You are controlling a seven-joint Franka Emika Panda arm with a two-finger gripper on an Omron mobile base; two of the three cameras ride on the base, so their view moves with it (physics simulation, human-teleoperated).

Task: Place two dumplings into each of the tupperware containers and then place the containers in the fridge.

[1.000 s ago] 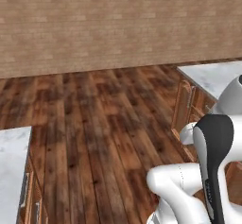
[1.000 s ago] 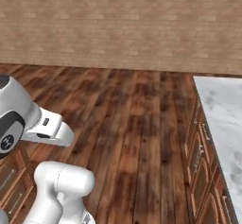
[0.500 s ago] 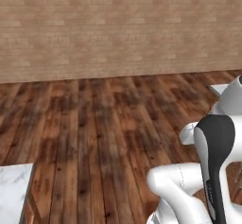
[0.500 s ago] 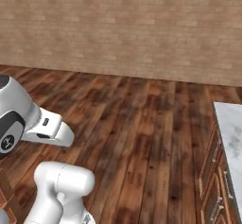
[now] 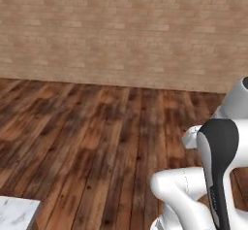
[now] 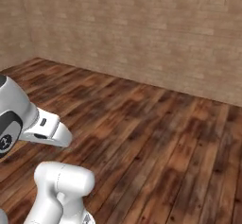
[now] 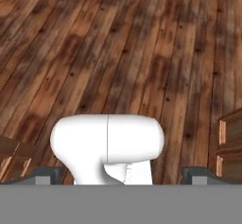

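Note:
The dumplings, the tupperware containers and the fridge are out of view. In the hand view my gripper (image 7: 120, 175) looks down at bare wooden floor, its two dark fingertips (image 7: 41, 175) set wide apart at the bottom edge with nothing held between them. My white arm rises at the lower right of the left base view (image 5: 213, 175) and at the lower left of the right base view (image 6: 28, 124).
Dark wooden plank floor (image 5: 97, 141) stretches ahead to a brick wall (image 5: 121, 30). A white marble counter corner (image 5: 14, 217) sits at the lower left of the left base view. Wooden cabinet fronts (image 7: 231, 145) edge the hand view at right.
The whole picture has shifted, so the base has moved. The marble counters and cabinets on both sides have slid almost entirely out of the base views, and the brick wall looks nearer.

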